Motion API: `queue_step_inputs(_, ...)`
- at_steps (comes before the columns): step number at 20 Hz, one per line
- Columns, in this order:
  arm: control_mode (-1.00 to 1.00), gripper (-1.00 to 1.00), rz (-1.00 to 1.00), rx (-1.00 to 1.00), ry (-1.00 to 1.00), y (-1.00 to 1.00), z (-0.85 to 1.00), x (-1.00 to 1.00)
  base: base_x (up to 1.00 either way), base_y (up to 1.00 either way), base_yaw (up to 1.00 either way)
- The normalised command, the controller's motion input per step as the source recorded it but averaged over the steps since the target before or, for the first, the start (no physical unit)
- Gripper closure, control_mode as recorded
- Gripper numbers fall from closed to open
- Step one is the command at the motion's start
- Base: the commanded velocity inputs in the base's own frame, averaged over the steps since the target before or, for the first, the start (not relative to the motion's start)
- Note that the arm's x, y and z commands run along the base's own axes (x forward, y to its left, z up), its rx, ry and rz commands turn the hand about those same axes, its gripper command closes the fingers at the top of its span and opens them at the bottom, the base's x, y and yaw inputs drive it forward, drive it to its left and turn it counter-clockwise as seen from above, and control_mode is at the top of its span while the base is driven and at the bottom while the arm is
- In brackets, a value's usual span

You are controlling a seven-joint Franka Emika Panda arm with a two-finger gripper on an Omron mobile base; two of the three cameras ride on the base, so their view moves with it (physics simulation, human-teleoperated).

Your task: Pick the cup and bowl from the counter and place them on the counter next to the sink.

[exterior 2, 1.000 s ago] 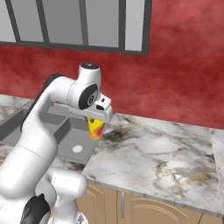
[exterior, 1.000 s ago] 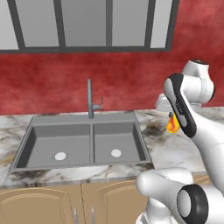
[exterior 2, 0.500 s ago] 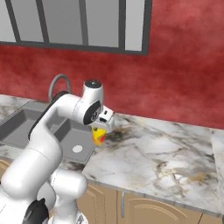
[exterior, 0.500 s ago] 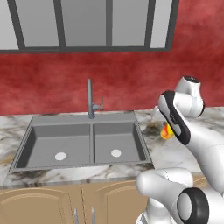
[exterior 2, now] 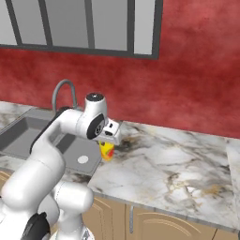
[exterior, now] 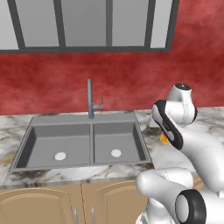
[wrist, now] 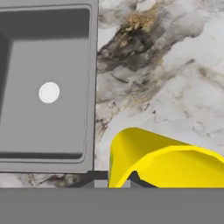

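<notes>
A white robot arm lowers the cup [exterior 2: 107, 151] toward the marble counter [exterior 2: 164, 164] just beside the sink [exterior: 87, 140], part way through the first half of a two-part kitchen chore. Its gripper [exterior 2: 108, 143] is clamped on the small yellow tumbler, pinching it at the rim, so the pick of the cup looks done and its placement is close but, by my reading, not finished: the jaws have not let go, and I cannot tell whether the base of the cup is touching the stone or hanging just above it.

From the right base camera the cup hangs directly below the hand, at six o'clock from it, with the sink's near corner at about seven o'clock and open marble stretching away toward three o'clock. In the hand view the yellow rim [wrist: 162, 162] sits hard against the finger tips at the bottom of the picture, the basin and its white drain [wrist: 49, 92] lie at about ten o'clock, and dark-veined marble spreads from twelve to two o'clock.

The bowl (the second item on the list) has yet to be fetched, so more than half the job appears to remain.
</notes>
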Motion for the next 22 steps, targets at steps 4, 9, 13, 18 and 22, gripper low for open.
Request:
queue_step_inputs(4,-1.00,1.00,0.00,0.00,0.01,0.00,-0.45,0.31,0.00,0.00,0.00)
queue_step_inputs(9,-1.00,1.00,0.00,0.00,0.06,0.00,-0.33,0.38,0.00,0.00,0.00)
queue_step_inputs(13,-1.00,1.00,0.00,0.00,0.11,0.00,-0.28,0.29,0.00,0.00,0.00)
queue_step_inputs(18,-1.00,1.00,0.00,0.00,0.08,0.00,-0.30,0.23,0.00,0.00,0.00)
queue_step_inputs(22,-1.00,1.00,0.00,0.00,0.02,0.00,-0.39,0.21,0.00,0.00,0.00)
